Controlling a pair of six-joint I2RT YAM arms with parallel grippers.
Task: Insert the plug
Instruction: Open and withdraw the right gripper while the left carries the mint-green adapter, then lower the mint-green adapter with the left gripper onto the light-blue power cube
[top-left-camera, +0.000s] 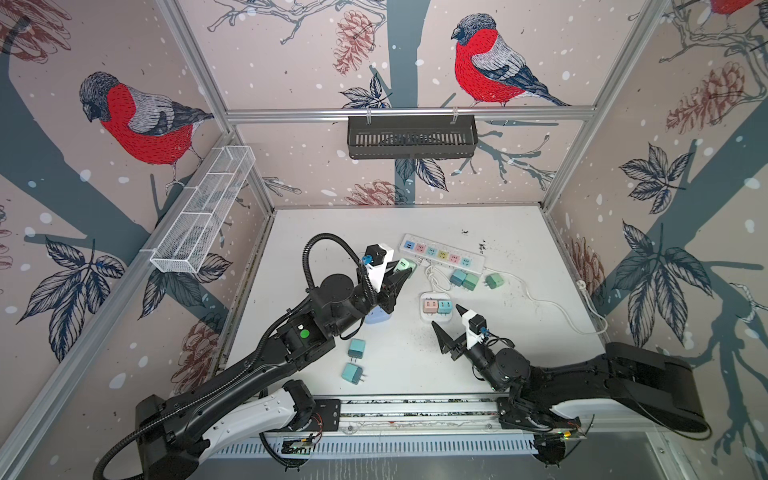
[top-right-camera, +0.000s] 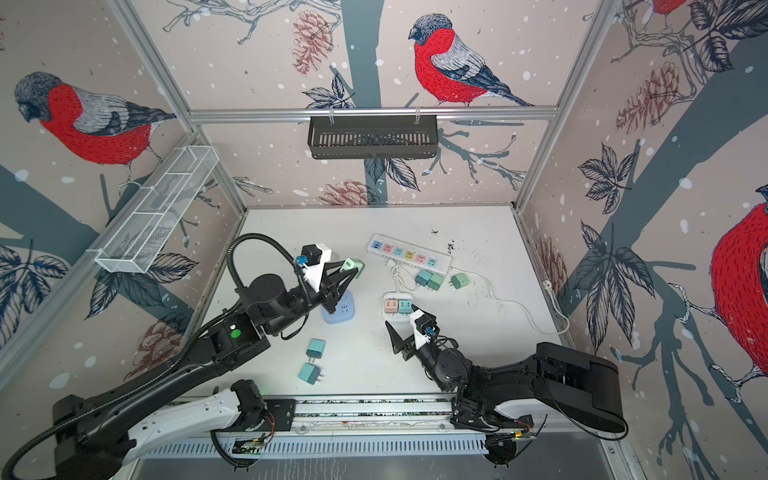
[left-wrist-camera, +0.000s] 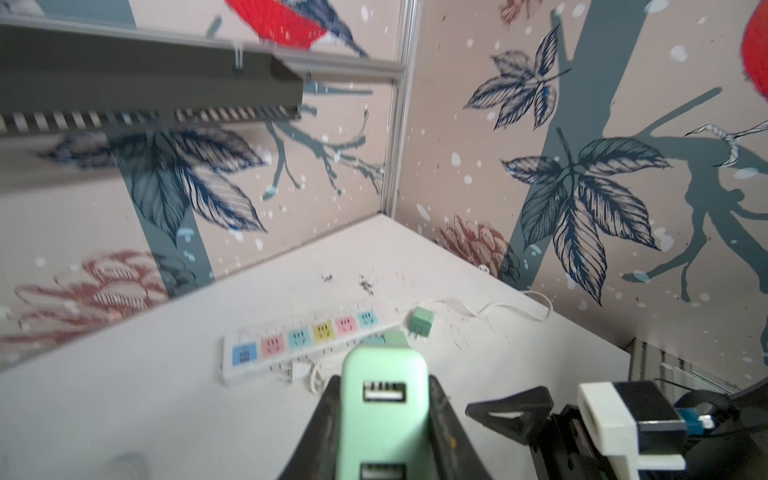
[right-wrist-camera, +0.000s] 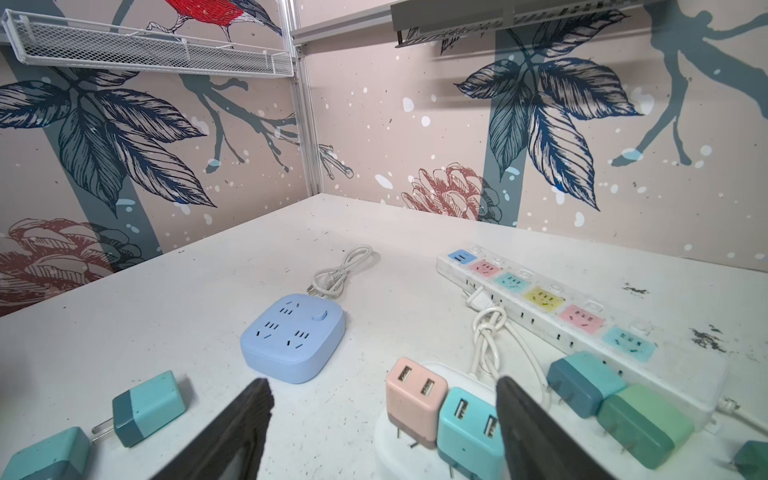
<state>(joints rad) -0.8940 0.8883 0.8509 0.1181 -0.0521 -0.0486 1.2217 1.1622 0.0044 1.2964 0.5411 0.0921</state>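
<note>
My left gripper (top-left-camera: 400, 270) (left-wrist-camera: 384, 415) is shut on a mint-green plug (top-left-camera: 403, 264) (top-right-camera: 353, 265) (left-wrist-camera: 384, 374) with two USB ports, held above the table. Just below it lies a light-blue square socket (top-right-camera: 338, 311) (right-wrist-camera: 293, 336), partly hidden by the left arm in both top views. My right gripper (top-left-camera: 446, 316) (top-right-camera: 401, 318) (right-wrist-camera: 382, 386) is open and holds nothing. It hovers close to a small white socket (top-left-camera: 434, 320) (right-wrist-camera: 386, 440) that carries a pink plug (top-left-camera: 429, 306) (right-wrist-camera: 415, 399) and a cyan plug (top-left-camera: 444, 306) (right-wrist-camera: 465, 424).
A long white power strip (top-left-camera: 442, 254) (right-wrist-camera: 540, 299) with coloured outlets lies at the back, its cord (top-left-camera: 552, 303) trailing right. Loose plugs lie beside it (top-left-camera: 464, 279) (top-left-camera: 494, 281) and at the front left (top-left-camera: 356, 348) (top-left-camera: 352, 372). A wire basket (top-left-camera: 203, 208) and a black basket (top-left-camera: 411, 137) hang on the walls.
</note>
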